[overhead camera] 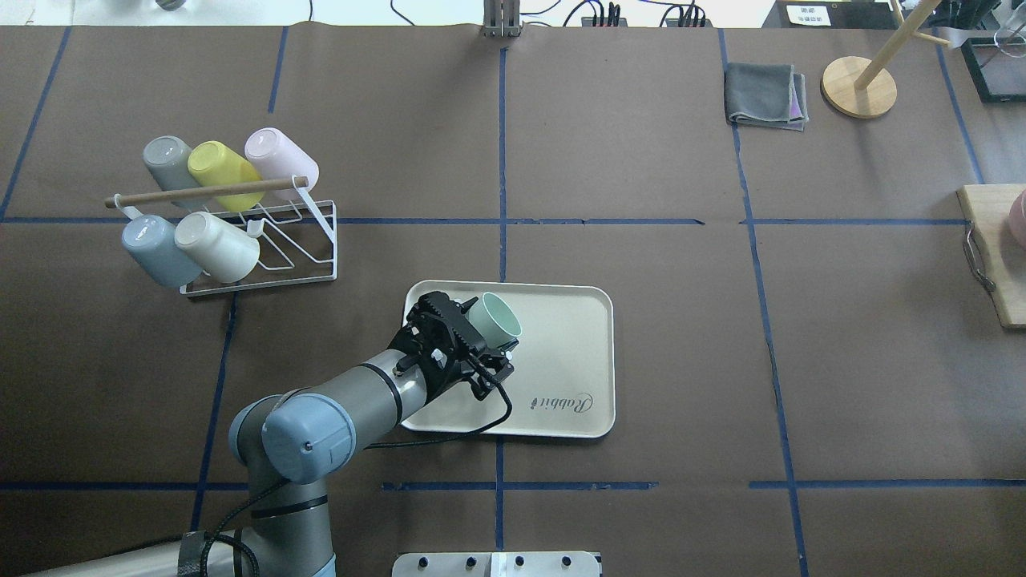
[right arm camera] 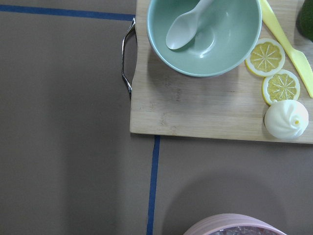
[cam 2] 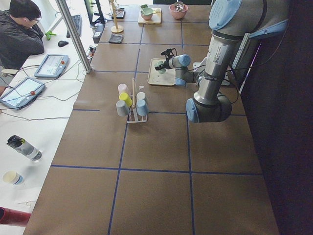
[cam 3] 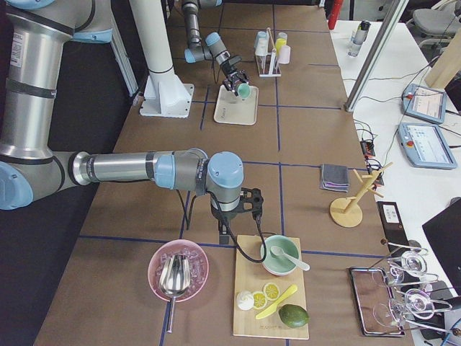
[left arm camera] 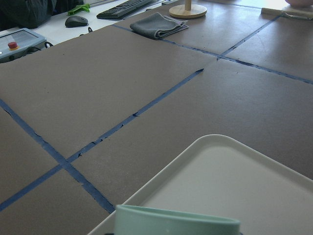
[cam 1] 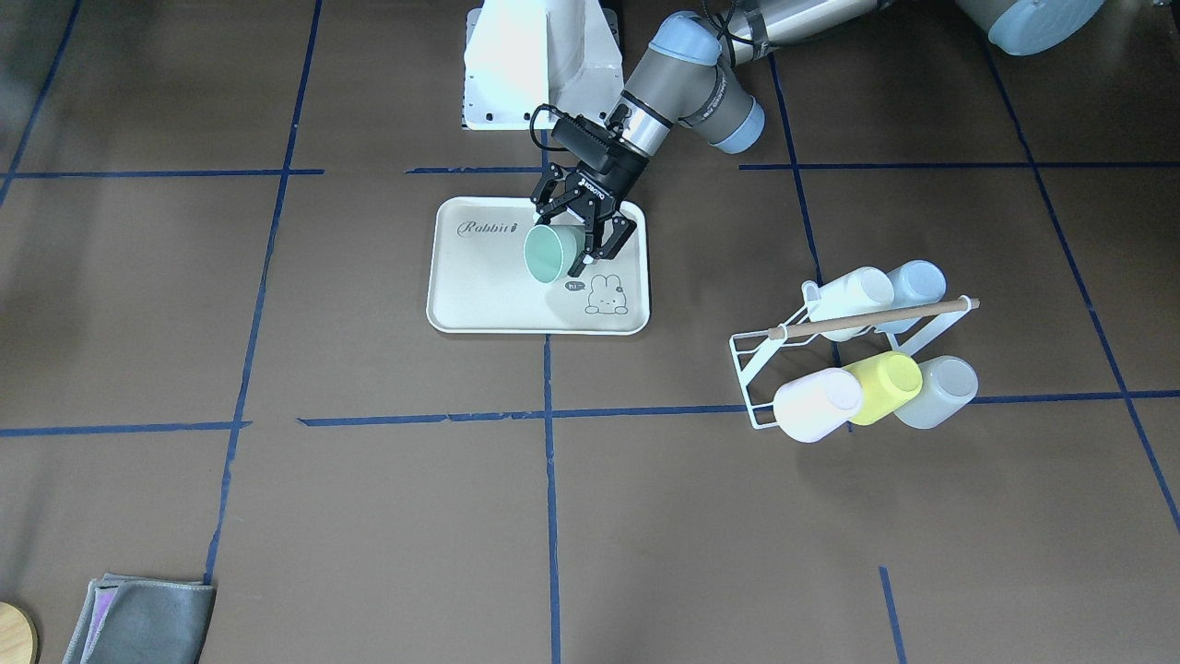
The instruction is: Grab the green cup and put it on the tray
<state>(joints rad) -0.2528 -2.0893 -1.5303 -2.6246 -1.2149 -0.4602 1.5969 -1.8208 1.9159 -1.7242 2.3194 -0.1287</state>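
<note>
Left gripper (cam 1: pixel 570 242) clamped on the green cup (cam 1: pixel 546 254), over the tray (cam 1: pixel 479 304).
We see the cup held tilted, mouth turned sideways, and we cannot tell whether it touches the tray. Released like this, we judge it could roll across the tray or over the rim. The left wrist view catches only the cup's lip. The right gripper (cam 3: pixel 247 209) stands open, empty.

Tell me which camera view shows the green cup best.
The exterior front-facing view: the green cup faces that camera mouth-on, held tilted by the left gripper over the tray. Overhead, the gripper hides part of it; side views show it tiny; the left wrist view catches only its rim; the right wrist view misses it.
</note>
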